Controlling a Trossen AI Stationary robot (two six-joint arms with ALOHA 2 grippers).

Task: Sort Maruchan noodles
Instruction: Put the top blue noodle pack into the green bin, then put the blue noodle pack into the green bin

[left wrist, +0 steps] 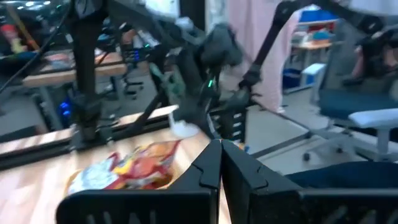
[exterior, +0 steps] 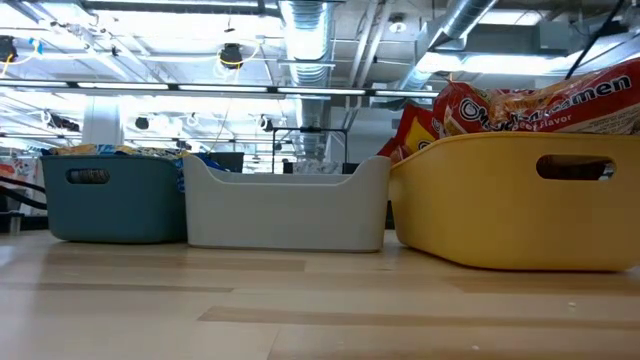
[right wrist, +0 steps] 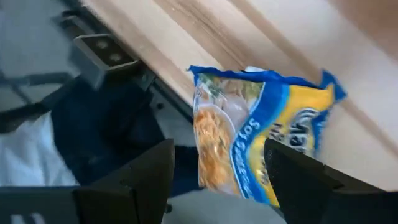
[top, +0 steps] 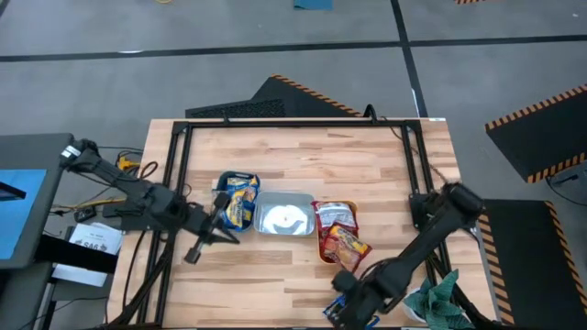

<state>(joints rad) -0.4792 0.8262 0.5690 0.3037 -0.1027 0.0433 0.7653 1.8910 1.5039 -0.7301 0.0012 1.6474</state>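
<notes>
Three bins stand in a row mid-table. The teal bin (exterior: 115, 195) holds yellow-and-blue packets (top: 240, 200). The pale clear bin (top: 284, 220) has nothing in it. The orange bin (exterior: 520, 200) is heaped with red packets (top: 337, 234). My right gripper (top: 344, 310) is at the table's near edge, open, with one yellow-and-blue packet (right wrist: 255, 137) between its fingers, partly over the table's edge. My left gripper (top: 194, 249) hovers shut near the teal bin's near left side and holds nothing. My right gripper (right wrist: 217, 168) has the yellow-and-blue packet lying lengthwise between its spread fingers. One finger (right wrist: 298, 180) overlaps the packet's long edge (right wrist: 273, 155), and the other stands a little apart from it. Whether either finger touches the packet, I cannot tell.
Black frame rails (top: 179, 174) run along the table's left, right and far sides. A green cloth (top: 442, 298) lies on the table by the near right corner. A dark keyboard (top: 238, 108) sits beyond the far edge. Bare wood lies on the near and far sides of the bins.
</notes>
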